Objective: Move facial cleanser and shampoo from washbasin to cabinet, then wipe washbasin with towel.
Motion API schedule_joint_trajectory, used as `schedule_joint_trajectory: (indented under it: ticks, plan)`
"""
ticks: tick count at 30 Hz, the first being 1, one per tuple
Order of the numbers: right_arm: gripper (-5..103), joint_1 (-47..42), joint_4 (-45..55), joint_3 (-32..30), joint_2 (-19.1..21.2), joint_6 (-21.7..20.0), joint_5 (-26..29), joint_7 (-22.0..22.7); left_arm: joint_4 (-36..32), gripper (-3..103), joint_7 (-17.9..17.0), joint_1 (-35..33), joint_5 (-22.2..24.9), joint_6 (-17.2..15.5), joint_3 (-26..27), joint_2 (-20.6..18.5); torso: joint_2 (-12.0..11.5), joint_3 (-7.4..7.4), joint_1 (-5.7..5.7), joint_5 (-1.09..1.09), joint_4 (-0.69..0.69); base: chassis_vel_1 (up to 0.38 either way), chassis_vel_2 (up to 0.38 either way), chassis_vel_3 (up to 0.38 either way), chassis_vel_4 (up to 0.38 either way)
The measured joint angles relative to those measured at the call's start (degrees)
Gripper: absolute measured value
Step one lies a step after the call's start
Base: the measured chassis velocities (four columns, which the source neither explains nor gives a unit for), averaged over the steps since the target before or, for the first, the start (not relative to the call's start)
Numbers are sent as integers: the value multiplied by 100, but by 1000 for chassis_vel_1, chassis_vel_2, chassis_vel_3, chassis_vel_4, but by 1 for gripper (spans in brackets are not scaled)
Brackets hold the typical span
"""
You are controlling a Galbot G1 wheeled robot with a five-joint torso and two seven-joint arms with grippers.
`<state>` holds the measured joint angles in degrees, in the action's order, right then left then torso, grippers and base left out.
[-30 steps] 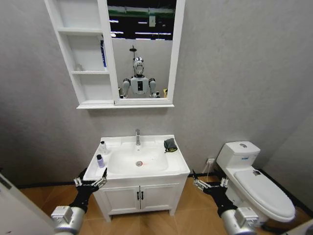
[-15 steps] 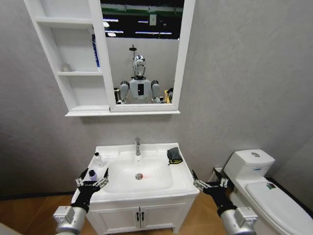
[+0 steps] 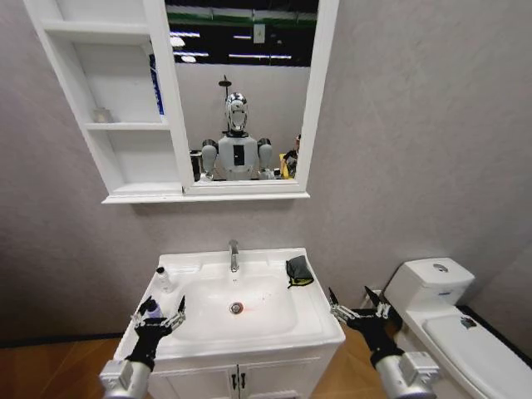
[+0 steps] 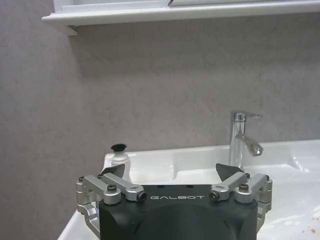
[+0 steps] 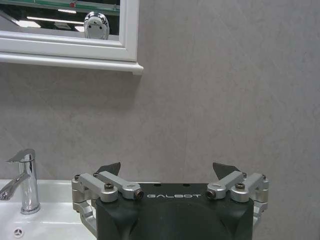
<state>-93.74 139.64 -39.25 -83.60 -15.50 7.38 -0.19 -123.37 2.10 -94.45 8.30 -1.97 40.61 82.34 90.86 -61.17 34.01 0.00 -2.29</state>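
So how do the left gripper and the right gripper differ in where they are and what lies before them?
The left gripper hovers over the left front edge of the washbasin, beside a small bottle; the right gripper hangs off the basin's right front corner, over the floor. In the wrist views, the left gripper faces a white bottle and the tap; the right gripper faces mostly bare wall. Both are open and empty.

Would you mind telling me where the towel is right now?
In the head view, the towel lies on the back right corner of the washbasin, to the right of the tap and beneath the mirror.
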Motion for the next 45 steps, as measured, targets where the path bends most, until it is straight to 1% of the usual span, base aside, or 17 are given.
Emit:
schedule_joint_trajectory:
  ticks: [1,3,4,6,9,12,17,19,20,22,23,25,28,32,34,39,45]
  plan:
    - [100,0,0,0,0,0,0,0,0,100,0,0,0,0,0,0,0,0,0,0,0,0,0,0,0]
    - [100,13,-16,-12,-35,26,6,3,275,100,38,-143,-36,297,146,35,-1,-1,3,0,0,0,0,0,0]
    - [100,13,-16,-12,-35,26,6,3,275,100,38,-143,-36,297,146,35,-1,-1,3,0,0,0,0,0,0]
    - [100,45,-52,-15,-60,39,7,4,445,100,79,-200,5,468,249,40,-2,-2,5,0,0,0,0,0,0]
    - [100,70,-114,-12,-93,66,5,5,579,100,100,-176,68,560,279,38,-2,-2,6,-1,0,0,0,0,0]
    - [100,77,-144,-11,-119,98,6,4,703,100,105,-87,82,564,253,36,-2,-2,6,0,0,0,0,0,0]
    - [100,63,-160,-59,-137,157,34,3,929,100,84,204,-3,409,174,17,-2,-2,6,0,0,0,0,0,0]
    - [100,31,-195,-89,-151,229,39,-1,1085,100,23,460,-12,238,139,-52,-2,-2,6,0,-2,0,0,0,0]
    - [100,31,-195,-89,-151,229,39,-1,1085,100,23,460,-12,238,139,-52,-2,-2,6,0,-2,0,0,0,0]
    - [100,19,-218,-109,-185,278,39,-2,1142,100,1,591,37,76,119,-121,-3,-2,6,0,-1,0,0,0,0]
    - [100,19,-218,-109,-185,278,39,-2,1142,100,1,591,37,76,119,-121,-3,-2,6,0,-1,0,0,0,0]
    - [100,32,-239,-123,-209,306,39,-2,1177,100,-19,726,146,-145,76,-195,-2,-2,6,0,0,0,0,0,0]
    - [100,47,-241,-126,-251,313,39,0,1296,100,-48,890,168,-242,19,-266,-2,-2,6,0,0,0,0,0,0]
    - [100,40,-238,-149,-279,329,59,2,1443,100,-109,1066,187,-313,-32,-329,-3,-2,6,-1,0,0,0,0,0]
    - [100,45,-236,-176,-265,339,114,3,1551,100,-177,1228,201,-396,-47,-367,-3,-2,6,0,-2,0,0,0,0]
    - [100,121,-297,-151,-190,342,178,-9,1601,100,-333,1297,176,-445,-5,-356,-3,-2,6,1,3,0,0,0,0]
    - [100,80,-313,-174,-163,375,223,-23,1695,100,-434,1343,144,-484,-15,-336,-3,-2,6,0,-1,0,0,0,0]
